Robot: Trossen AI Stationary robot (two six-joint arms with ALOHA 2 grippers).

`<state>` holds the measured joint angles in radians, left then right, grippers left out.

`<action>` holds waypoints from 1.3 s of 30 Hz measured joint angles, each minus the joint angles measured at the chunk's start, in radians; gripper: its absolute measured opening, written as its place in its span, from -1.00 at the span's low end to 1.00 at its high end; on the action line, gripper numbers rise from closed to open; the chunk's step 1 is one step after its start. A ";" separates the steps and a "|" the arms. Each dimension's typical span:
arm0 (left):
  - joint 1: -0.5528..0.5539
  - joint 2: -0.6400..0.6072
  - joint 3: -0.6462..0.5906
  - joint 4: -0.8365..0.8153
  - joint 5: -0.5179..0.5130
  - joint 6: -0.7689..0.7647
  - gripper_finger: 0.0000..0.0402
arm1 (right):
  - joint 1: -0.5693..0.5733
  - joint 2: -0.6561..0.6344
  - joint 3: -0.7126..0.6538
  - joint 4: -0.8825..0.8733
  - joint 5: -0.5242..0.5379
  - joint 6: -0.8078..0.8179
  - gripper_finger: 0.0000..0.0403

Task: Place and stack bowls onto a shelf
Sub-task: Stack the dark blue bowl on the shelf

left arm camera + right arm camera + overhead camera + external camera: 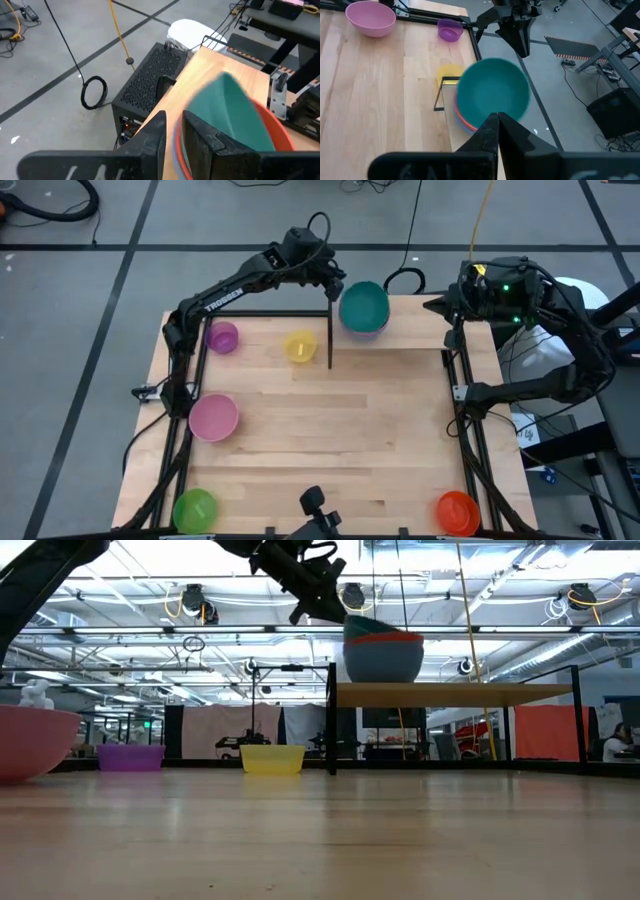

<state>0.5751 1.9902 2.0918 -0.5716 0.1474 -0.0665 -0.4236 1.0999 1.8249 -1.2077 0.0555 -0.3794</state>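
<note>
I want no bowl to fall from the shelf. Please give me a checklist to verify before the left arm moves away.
1. Teal bowl nested in the stack on the shelf: ok.
2. Left gripper free of the teal bowl's rim: cannot tell.
3. Stack sits level: not ok, the teal bowl looks tilted.
4. Right gripper shut, waiting near the stack: ok.
5. Pink bowl and yellow bowl wait on the table: ok.

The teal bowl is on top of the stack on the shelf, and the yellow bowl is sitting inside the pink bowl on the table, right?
Not quite. The yellow bowl isn't inside the pink bowl; the high view shows it standing alone on the table, apart from the pink one. The rest is right: the teal bowl tops the stack on the shelf.
</note>
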 joint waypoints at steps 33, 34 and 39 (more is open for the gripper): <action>0.007 -0.265 0.001 -0.197 -0.194 0.027 -0.67 | -0.219 0.092 -0.826 1.184 -0.005 -0.163 -1.00; 0.007 -0.265 0.001 -0.197 -0.194 0.027 -0.67 | -0.219 0.092 -0.825 1.203 -0.005 -0.179 -1.00; 0.007 -0.265 0.001 -0.208 -0.195 0.024 -0.67 | -0.212 0.073 -0.779 1.273 -0.059 -0.201 -1.00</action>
<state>0.5823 1.7252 2.0926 -0.7800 -0.0471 -0.0429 -0.6353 1.1726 1.0461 0.0650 -0.0039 -0.5802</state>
